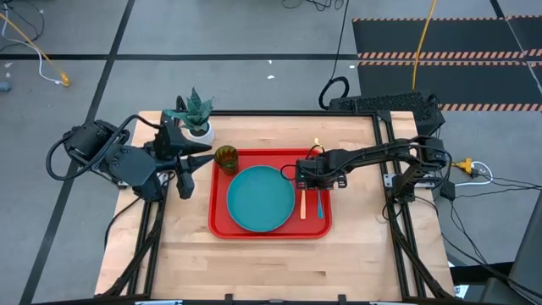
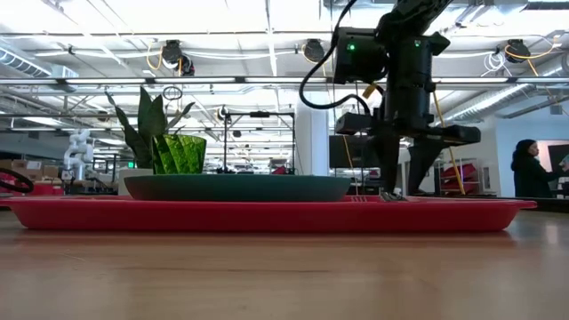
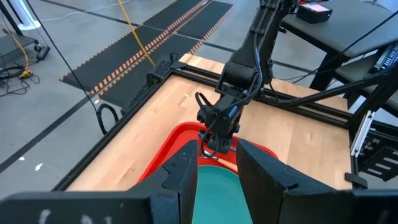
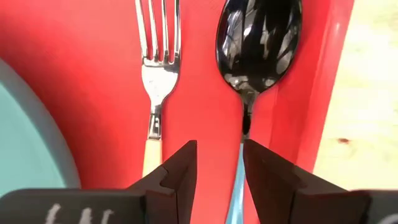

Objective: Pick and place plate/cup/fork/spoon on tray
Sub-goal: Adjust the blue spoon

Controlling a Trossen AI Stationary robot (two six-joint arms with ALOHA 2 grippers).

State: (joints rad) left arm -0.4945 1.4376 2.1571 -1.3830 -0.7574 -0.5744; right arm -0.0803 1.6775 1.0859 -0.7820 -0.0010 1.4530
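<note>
- Red plastic was seen under everything: the tray (image 1: 222, 222) lay in the middle of the table (image 1: 279, 263).
- The right gripper (image 1: 310, 174) hung over the tray's right side. Its fingers (image 4: 180, 171) were a little apart, and nothing was held between them.
- The spoon (image 4: 256, 43) lay just below that gripper, by the tray's right rim, with its blue handle running between the fingers.
- One fork (image 4: 157, 68) was laid just beside the spoon.
- One plate (image 1: 260, 198) was set on the tray, left of the fork.
- One cup (image 1: 226, 158) stood in the tray's far left corner.
- The left gripper (image 1: 188, 172) waited by the tray's left edge, part open and empty.
- The fork's handle end was cut off in the right wrist view.
</note>
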